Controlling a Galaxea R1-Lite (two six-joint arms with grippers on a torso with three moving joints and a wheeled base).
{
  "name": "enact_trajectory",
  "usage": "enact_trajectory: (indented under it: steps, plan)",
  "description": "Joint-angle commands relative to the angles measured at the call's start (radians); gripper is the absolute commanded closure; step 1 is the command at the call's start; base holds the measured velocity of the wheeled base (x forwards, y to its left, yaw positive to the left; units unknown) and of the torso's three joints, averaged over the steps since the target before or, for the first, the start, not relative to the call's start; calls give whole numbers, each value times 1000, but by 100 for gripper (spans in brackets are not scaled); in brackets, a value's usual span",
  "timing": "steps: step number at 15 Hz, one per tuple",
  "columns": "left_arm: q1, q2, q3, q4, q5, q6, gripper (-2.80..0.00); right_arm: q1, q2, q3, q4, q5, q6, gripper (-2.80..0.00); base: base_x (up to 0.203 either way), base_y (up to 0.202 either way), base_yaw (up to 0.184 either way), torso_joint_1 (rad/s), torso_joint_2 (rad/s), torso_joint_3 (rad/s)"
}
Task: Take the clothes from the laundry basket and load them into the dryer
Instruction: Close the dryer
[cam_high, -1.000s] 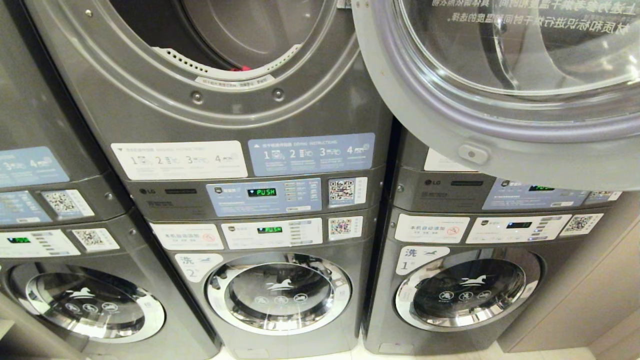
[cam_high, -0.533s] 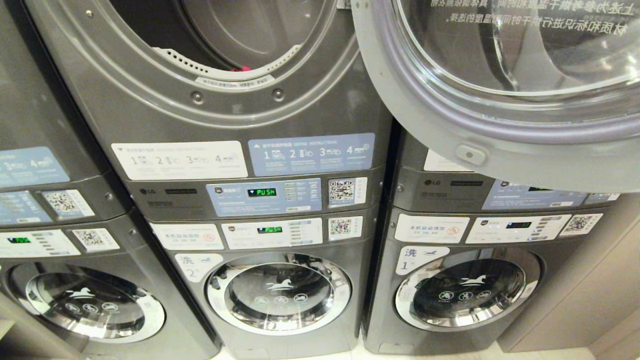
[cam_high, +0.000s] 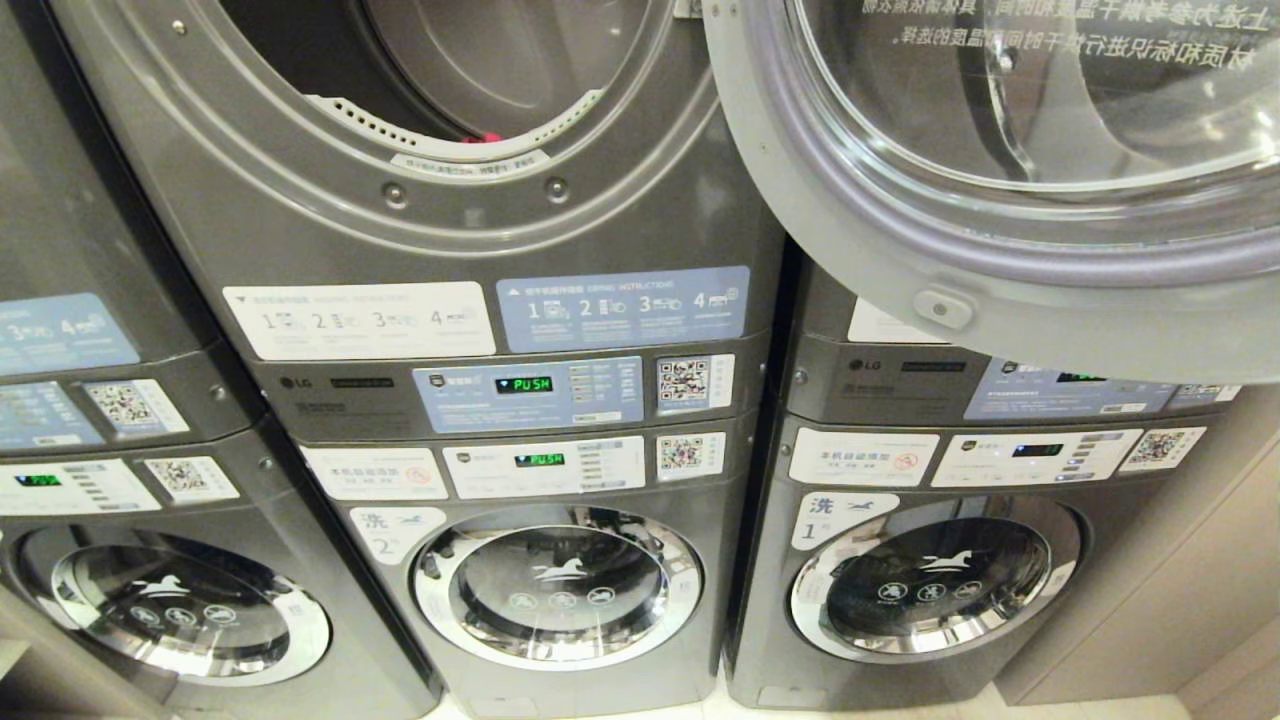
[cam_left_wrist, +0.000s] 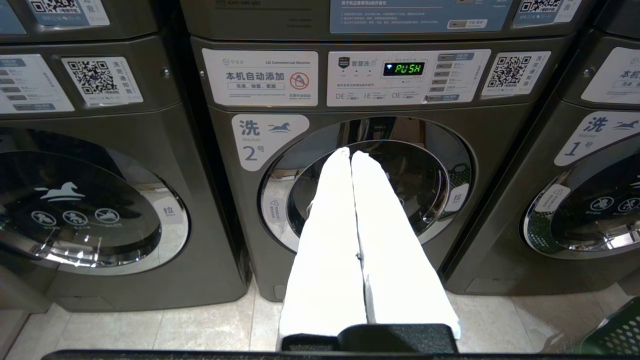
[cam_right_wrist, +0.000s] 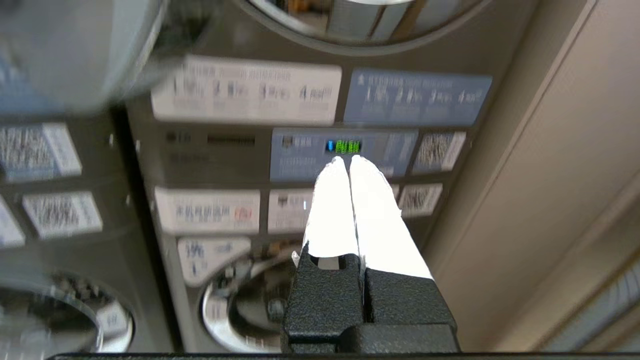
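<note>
Displays (cam_high: 523, 384) read "PUSH" | badge (cam_high: 296, 382) "LG" | left hand (cam_left_wrist: 351, 154) together | right hand (cam_right_wrist: 348, 160) together

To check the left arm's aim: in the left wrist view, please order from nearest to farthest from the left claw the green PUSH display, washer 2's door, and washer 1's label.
1. Washer 2's door, straight behind the left claw.
2. Green PUSH display, higher on the same machine's panel.
3. Washer 1's label, on the next machine, to the right.
</note>
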Motion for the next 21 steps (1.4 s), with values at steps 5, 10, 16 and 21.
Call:
enact_trajectory:
  steps: [5, 10, 16, 21]
  plan:
    - [0, 0, 0, -1, 0, 0, 0, 4, 336, -19, -420, 3, 19, 0, 0, 0, 0, 0, 0, 0]
    - [0, 0, 0, -1, 0, 2, 0, 7, 349, -21, -512, 185, 12, 0, 0, 0, 0, 0, 0, 0]
    - [0, 0, 0, -1, 0, 2, 0, 7, 225, 51, -503, 418, -56, 0, 0, 0, 0, 0, 0, 0]
    - [0, 0, 0, -1, 0, 2, 0, 7, 214, 49, -505, 586, -99, 0, 0, 0, 0, 0, 0, 0]
